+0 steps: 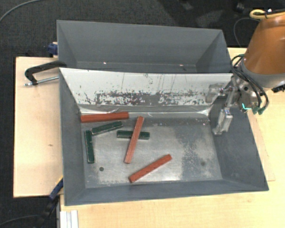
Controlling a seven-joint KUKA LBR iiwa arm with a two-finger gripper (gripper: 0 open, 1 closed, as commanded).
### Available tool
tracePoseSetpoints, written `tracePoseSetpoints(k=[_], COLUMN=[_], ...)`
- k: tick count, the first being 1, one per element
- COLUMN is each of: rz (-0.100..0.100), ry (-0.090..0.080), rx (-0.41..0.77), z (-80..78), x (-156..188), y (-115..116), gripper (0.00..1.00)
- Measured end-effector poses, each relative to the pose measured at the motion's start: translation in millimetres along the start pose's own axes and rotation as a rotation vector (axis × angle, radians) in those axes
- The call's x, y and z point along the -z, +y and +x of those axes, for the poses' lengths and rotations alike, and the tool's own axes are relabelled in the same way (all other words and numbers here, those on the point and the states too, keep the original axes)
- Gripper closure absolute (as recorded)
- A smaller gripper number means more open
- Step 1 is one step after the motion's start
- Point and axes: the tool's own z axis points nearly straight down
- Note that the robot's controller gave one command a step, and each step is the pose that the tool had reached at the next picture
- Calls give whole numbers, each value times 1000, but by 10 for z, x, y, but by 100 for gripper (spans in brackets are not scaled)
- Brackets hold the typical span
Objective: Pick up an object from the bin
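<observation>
My gripper hangs over the right part of the bin, close to the right wall and well above the floor, with nothing visible in it. The closest loose thing is a red-brown bar lying slantwise on the floor near the front, to the gripper's lower left. Farther left, another red-brown bar lies steeply tilted across a short dark green bar.
At the left of the bin lie a red-brown bar along the back wall, a dark green bar just below it, and an upright dark green bar. A small dark speck sits near the front left.
</observation>
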Motion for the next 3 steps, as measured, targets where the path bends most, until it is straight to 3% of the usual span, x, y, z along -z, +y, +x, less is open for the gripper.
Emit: tracePoseSetpoints(k=[1,2,3], rz=[-2,-2,0], ry=[1,1,-5], rx=[76,-46,-47], z=[41,816,790], x=[-1481,-1447,-1442], y=[766,1136,1116], gripper=[0,0,100])
